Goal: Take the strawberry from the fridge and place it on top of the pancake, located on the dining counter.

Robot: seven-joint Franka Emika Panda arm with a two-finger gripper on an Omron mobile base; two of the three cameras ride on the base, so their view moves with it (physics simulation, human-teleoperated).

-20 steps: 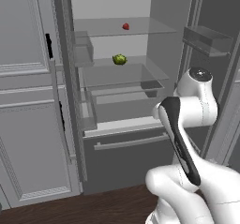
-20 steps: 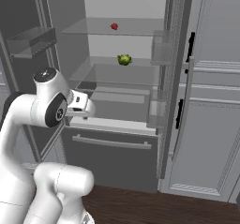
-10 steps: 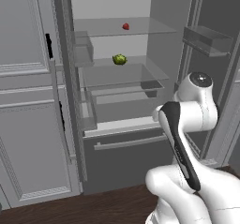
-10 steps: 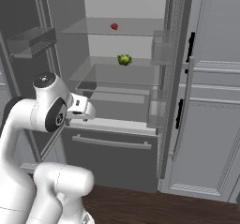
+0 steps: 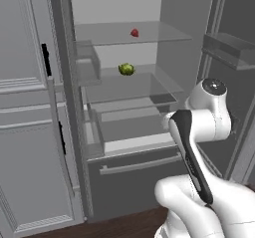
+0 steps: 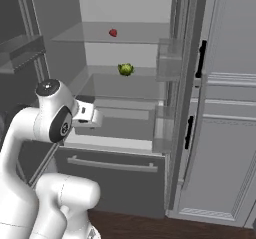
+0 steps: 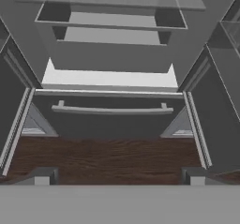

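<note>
While the fridge stands open with the strawberry on its upper glass shelf, the gripper hangs spread wide facing the bottom drawer.

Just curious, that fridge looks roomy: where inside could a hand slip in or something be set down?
Nearly everywhere: the top glass shelf is bare either side of the strawberry, and the shelf below either side of the green fruit. Nothing looks crowded.
</note>
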